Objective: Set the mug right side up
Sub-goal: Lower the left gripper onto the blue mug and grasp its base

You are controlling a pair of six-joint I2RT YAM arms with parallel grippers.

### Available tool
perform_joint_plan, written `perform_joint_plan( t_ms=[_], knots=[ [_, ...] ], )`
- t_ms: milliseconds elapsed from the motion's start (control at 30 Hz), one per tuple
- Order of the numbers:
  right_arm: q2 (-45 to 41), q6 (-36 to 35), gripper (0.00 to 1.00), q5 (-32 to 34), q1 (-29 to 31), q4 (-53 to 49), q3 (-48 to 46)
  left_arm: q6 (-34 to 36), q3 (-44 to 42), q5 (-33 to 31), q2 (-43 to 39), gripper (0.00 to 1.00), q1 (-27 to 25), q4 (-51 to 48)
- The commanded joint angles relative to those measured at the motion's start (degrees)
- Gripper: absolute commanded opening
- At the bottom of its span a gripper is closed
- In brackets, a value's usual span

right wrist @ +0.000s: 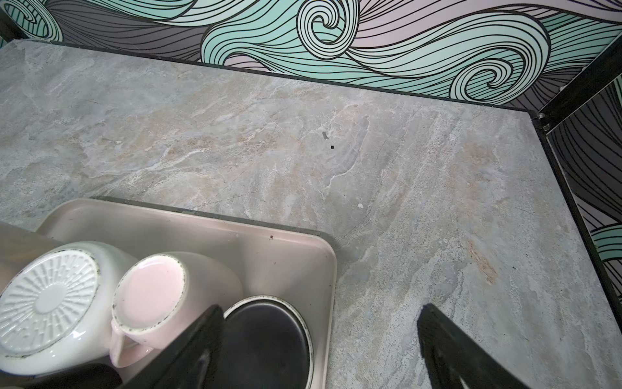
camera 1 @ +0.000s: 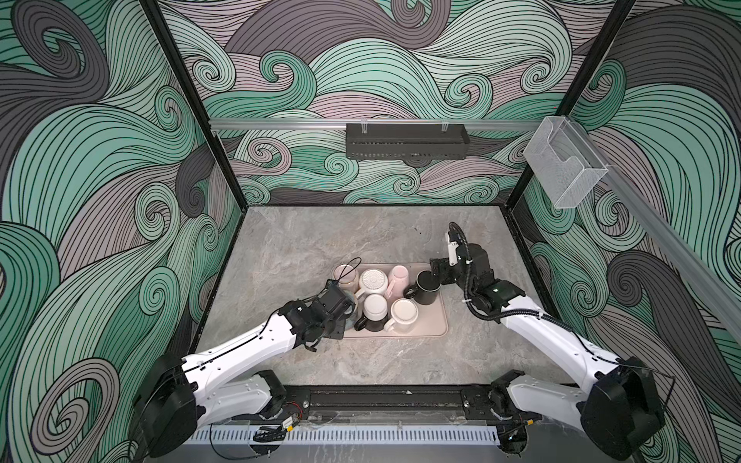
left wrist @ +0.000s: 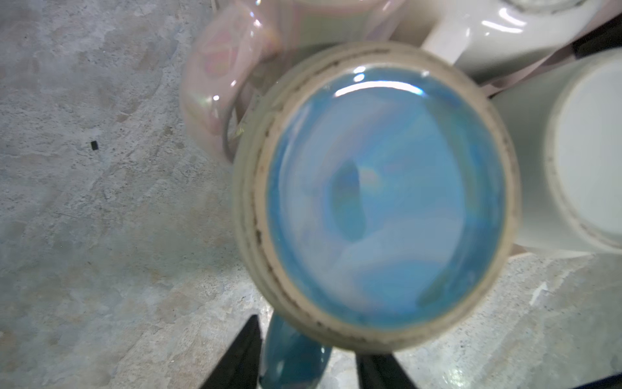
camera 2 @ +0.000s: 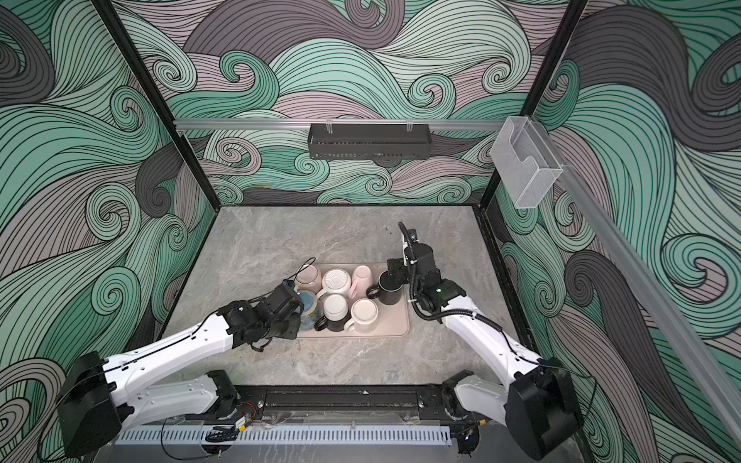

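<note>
Top views both show the marbled table (camera 1: 304, 240) carrying a pale tray (camera 1: 435, 320) packed with mugs, several of them base up. Over the tray's right end the right gripper (right wrist: 319, 308) hangs empty, jaws spread wide above the black mug (right wrist: 266, 340). The blue mug (left wrist: 383, 198) sits upside down at the tray's near left corner, its glazed base facing the left wrist camera. Its handle (left wrist: 292, 360) juts toward the left gripper (left wrist: 308, 343), whose jaws straddle it. That close view is blurred, so I cannot tell whether they pinch it yet. The step in hand looks like securing the handle. Next would come a firm pinch, a lift clear of the neighbouring mugs, then a half roll to bring the mouth up.
</note>
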Motion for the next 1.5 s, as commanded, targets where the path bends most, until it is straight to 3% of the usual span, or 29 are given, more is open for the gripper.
perform_joint_plan(
  t_ms=[0,333,1067,1267,1333,1467],
  knots=[
    [0.64,-0.09,0.89,-0.36,0.41,0.96,0.21,0.13,1.51,-1.35,1.76,0.43,-0.07,-1.22],
    [0.32,0.0,0.89,-0.5,0.5,0.95,-0.11,2.66,2.64,-2.2,5.17,0.44,-0.06,1.2],
    [-0.62,0.53,0.87,-1.43,0.59,1.88,-1.28,2.87,2.81,-1.66,7.73,0.24,0.25,3.49],
    [-0.76,0.79,0.86,-1.78,0.66,2.37,-1.55,2.83,3.07,-2.56,7.54,0.13,0.29,2.96],
    [-0.86,0.86,0.85,-2.07,0.67,2.49,-1.55,2.79,3.43,-2.83,7.62,0.02,0.29,2.44],
    [-2.56,1.03,0.84,-3.71,1.02,4.99,-3.13,3.13,3.54,-3.66,6.5,0.0,0.25,2.04]
  ],
)
